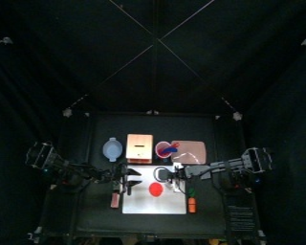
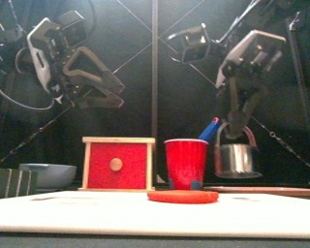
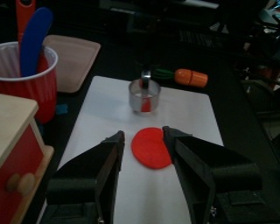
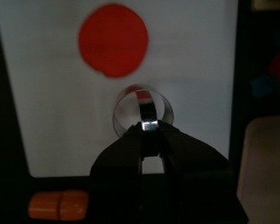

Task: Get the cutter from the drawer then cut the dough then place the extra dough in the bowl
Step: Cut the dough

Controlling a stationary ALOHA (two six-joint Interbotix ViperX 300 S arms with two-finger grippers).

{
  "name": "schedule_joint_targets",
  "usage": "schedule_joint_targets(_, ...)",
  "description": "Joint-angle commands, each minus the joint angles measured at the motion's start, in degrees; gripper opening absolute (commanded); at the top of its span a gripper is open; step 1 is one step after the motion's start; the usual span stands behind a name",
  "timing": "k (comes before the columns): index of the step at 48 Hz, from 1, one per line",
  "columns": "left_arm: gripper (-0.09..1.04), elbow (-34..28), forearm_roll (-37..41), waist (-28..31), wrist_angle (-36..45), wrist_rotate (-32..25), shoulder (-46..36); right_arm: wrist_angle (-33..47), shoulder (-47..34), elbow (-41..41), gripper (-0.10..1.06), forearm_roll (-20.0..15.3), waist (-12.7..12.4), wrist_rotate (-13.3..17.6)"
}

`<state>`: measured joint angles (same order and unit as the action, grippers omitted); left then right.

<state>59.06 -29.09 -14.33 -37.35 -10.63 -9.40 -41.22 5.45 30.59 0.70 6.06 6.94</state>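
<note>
While over the white board [image 4: 38, 105], cutter [image 4: 143, 103] between right jaws.

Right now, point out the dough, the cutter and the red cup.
dough [image 3: 152, 147]: left wrist view, middle of the flat red disc.
cutter [image 2: 236, 162]: front view, its metal side wall.
red cup [image 2: 186, 163]: front view, middle of its front wall.

Red cup [image 2: 186, 163] (blue knife [image 3: 35, 39] inside), pink tray [image 3: 74, 61], orange toy [image 3: 192, 78]
</note>
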Motion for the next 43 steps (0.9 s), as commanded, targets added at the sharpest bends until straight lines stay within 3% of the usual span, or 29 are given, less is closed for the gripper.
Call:
schedule_joint_targets(1,0.8,0.35,-0.35,-0.35,-0.53,0.0,-0.18,0.09,-1.49,-5.01,0.46,-0.79,1.76,1.41)
schedule_joint_targets(8,0.8,1.05,-0.35,-0.35,-0.44,-0.09,-0.18,-1.49,-6.06,-9.14,0.5,2.2,2.81,9.05)
schedule_joint_targets(14,0.8,1.32,-0.35,-0.35,-0.44,-0.09,-0.18,-3.69,-8.88,-12.04,0.51,8.61,3.96,15.91)
schedule_joint_targets(20,0.8,1.67,-0.35,-0.35,-0.44,-0.09,-0.18,-4.31,-10.46,-14.24,0.51,13.8,5.1,19.51)
schedule_joint_targets(43,0.8,2.29,-0.79,-0.44,-0.44,0.0,-0.18,-3.87,-14.06,-16.52,0.51,12.04,4.83,19.16)
